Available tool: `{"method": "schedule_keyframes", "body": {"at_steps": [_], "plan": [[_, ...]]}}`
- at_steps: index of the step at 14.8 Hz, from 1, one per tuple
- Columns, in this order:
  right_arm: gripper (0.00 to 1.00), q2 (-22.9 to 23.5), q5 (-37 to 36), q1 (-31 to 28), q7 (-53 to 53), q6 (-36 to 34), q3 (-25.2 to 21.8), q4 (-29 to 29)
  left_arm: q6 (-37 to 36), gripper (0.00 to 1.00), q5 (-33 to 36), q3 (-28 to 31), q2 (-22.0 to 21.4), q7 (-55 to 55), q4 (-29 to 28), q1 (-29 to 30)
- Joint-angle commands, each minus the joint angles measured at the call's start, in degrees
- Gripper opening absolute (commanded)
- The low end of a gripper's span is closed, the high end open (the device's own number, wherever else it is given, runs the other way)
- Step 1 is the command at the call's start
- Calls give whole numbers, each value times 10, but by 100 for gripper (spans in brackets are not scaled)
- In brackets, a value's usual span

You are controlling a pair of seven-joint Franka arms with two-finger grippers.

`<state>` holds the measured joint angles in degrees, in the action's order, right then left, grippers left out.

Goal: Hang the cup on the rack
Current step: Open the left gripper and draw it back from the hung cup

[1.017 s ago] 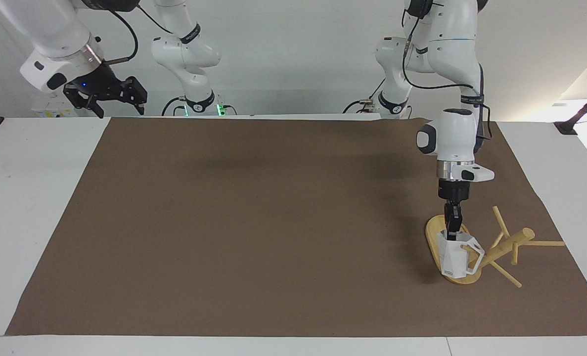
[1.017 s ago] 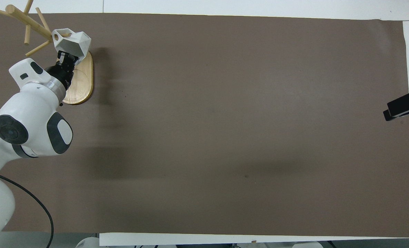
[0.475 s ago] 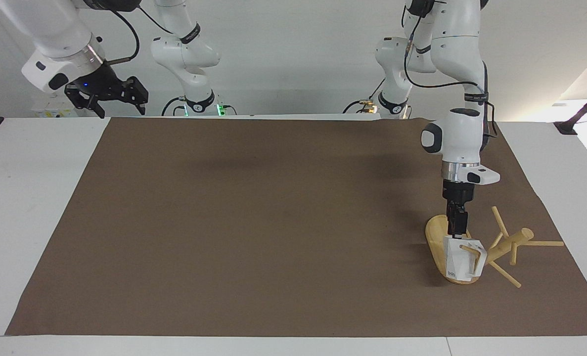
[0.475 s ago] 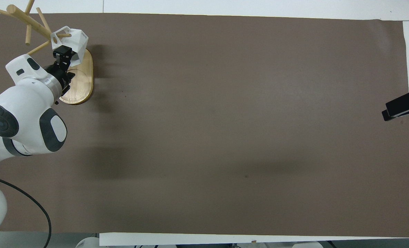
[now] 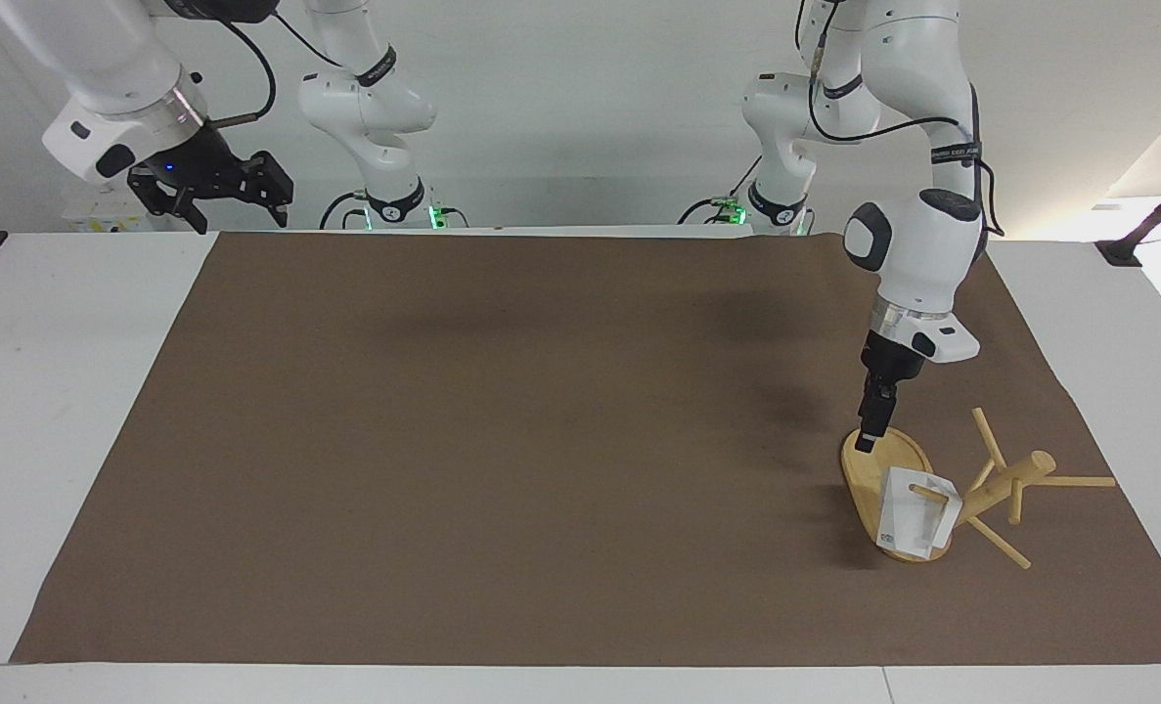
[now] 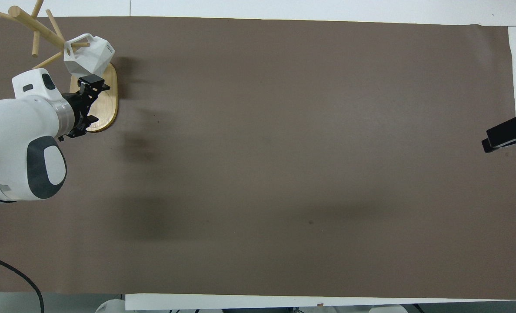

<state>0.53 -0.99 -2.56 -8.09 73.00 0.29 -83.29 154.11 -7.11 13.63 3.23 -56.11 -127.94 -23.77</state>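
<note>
The white faceted cup [image 5: 905, 518] hangs by its looped handle on a low peg of the bamboo rack [image 5: 1008, 482], over the rack's oval base [image 5: 869, 464]. In the overhead view the cup [image 6: 90, 56] sits against the post of the rack [image 6: 36, 27]. My left gripper [image 5: 866, 440] is open and empty over the base's end nearer the robots, apart from the cup; it also shows in the overhead view [image 6: 93, 83]. My right gripper [image 5: 238, 191] is open and waits raised at the right arm's end of the table.
A brown mat [image 5: 541, 440] covers most of the white table [image 5: 62, 391]. The rack stands at the left arm's end, near the mat's edge. The right gripper's tip [image 6: 507, 137] shows at the mat's edge in the overhead view.
My left gripper let go of the cup and drew back and up toward the robots. The cup swung down and now hangs from the peg. The right arm has not moved.
</note>
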Motion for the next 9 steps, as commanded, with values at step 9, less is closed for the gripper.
{"method": "schedule_keyframes", "body": {"at_steps": [9], "plan": [[100,-2,-2,1,11,2,0,0,-547,99,117,5,-45,404,251,10]]}}
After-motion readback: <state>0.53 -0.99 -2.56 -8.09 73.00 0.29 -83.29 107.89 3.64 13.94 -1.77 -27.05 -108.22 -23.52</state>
